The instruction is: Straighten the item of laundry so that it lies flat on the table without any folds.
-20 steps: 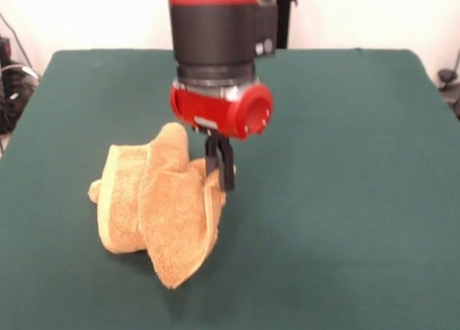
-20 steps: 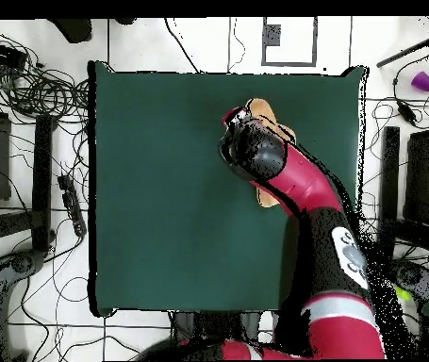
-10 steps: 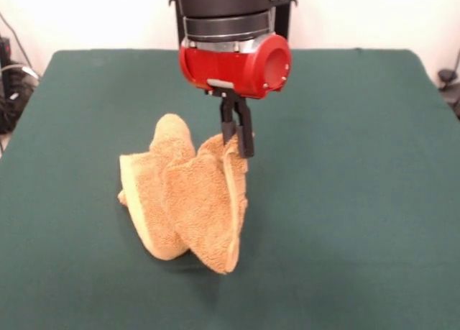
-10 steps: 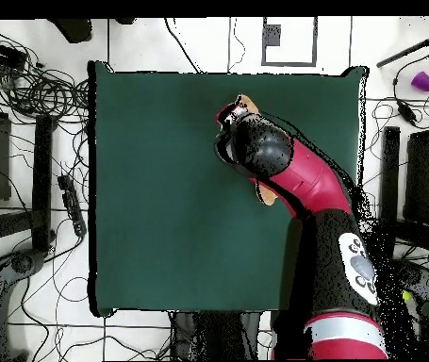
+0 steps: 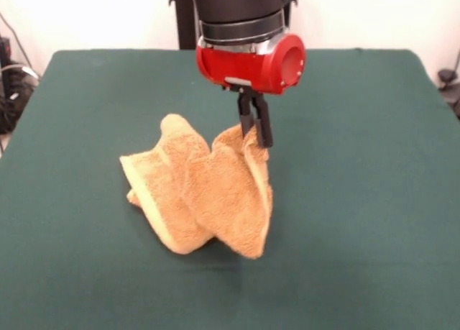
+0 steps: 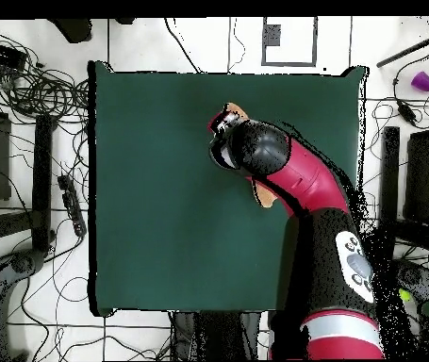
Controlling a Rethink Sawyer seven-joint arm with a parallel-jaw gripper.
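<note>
The orange-yellow towel [image 5: 205, 193] is bunched in folds, its right top corner lifted off the dark green table [image 5: 359, 165] while its lower folds still rest on the top. My gripper [image 5: 260, 137] is shut on that raised corner, black fingers pinching the cloth from above. In the overhead view the arm covers most of the towel; only slivers of the towel [image 6: 266, 195] show beside the red wrist [image 6: 220, 127].
Cables and dark equipment [image 6: 29, 94] lie on the floor around the table. A purple object [image 6: 422, 80] sits off the table at the upper right of the overhead view.
The gripper has risen and moved rightward in the front view, carrying the towel corner with it. The towel has been dragged along and stretched out wider.
</note>
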